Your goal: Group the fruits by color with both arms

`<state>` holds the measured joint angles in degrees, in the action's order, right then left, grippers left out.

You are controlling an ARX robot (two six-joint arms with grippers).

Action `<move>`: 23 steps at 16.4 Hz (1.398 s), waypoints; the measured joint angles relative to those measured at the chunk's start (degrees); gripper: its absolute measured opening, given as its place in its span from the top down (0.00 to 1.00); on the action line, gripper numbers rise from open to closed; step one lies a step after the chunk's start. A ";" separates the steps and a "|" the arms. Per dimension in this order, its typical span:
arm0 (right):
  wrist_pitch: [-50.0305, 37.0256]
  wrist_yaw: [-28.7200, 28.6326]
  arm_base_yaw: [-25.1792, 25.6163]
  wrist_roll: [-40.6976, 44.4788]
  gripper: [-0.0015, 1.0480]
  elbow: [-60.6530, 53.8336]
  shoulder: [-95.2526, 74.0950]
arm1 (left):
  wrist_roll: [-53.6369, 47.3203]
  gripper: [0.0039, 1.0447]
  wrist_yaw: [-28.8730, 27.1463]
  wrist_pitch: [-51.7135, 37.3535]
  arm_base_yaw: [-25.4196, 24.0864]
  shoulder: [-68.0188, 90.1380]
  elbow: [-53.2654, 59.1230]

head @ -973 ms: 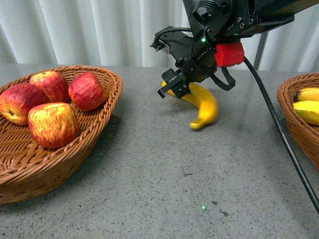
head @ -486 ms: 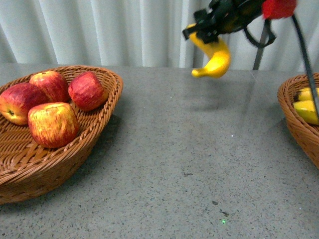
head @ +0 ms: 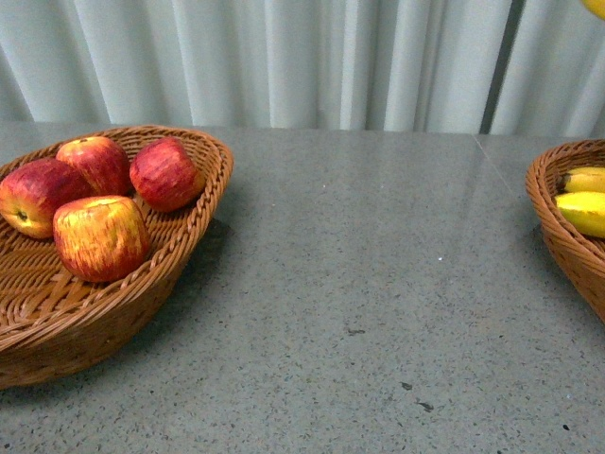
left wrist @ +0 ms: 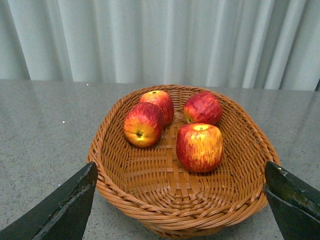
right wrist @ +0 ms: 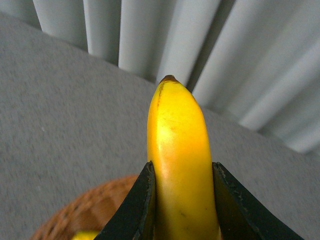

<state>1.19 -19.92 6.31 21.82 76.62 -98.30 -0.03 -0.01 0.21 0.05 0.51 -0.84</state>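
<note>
1. Front view: grey speckled worktop (head: 378,284) in front of a pale pleated curtain (head: 284,61). At the left edge sits a wide woven brown wicker basket (head: 203,203) holding four glossy red apples streaked with yellow (head: 101,236), grouped toward its far and left part, some touching. At the right edge, part of a second woven brown wicker basket (head: 558,232) shows two bright yellow bananas (head: 581,210) lying inside, one behind the other. A sliver of yellow at the top right corner is a third bright yellow banana (head: 597,6), up in the air, well clear of the worktop. Neither arm shows here.

2. Left wrist view: the left gripper (left wrist: 180,200) has its two black fingers (left wrist: 65,210) spread wide apart, nothing between them. Beyond them lies the apple basket (left wrist: 120,192) with the four apples (left wrist: 199,146); the fingers are clear of the basket and fruit.

3. Right wrist view: the right gripper (right wrist: 182,200) has its black fingers (right wrist: 135,205) clamped on both sides of the raised banana (right wrist: 177,150), brownish tip pointing away from the camera. Below it, the rim of the banana basket (right wrist: 85,215) shows, with a bit of yellow fruit inside. The grey worktop (right wrist: 60,110) and curtain (right wrist: 200,35) lie beyond.
</note>
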 joint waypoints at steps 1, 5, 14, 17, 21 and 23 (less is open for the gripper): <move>0.52 -2.34 3.30 3.43 0.74 -4.98 3.39 | 0.00 0.06 0.00 -0.02 0.00 0.00 0.00; 4.83 -9.09 9.66 13.16 0.74 -19.02 10.78 | 0.00 0.06 0.00 -0.02 0.00 0.00 0.00; 5.60 -21.62 9.84 5.62 0.04 -19.93 22.40 | 0.00 0.06 0.00 -0.02 0.00 0.00 0.00; -2.23 -25.59 9.90 -5.20 0.06 -21.31 29.05 | 0.00 0.06 0.02 -0.02 0.00 0.00 0.00; -14.53 -7.06 6.71 -17.94 0.24 -35.65 43.95 | 0.00 0.06 0.02 0.00 0.00 0.00 0.00; -13.29 7.93 4.92 -20.41 0.51 -48.98 58.73 | 0.02 0.06 0.00 -0.02 0.00 0.00 0.00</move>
<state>-12.10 -11.99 11.22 1.41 27.64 -39.57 -0.01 -0.01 0.19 0.05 0.51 -0.84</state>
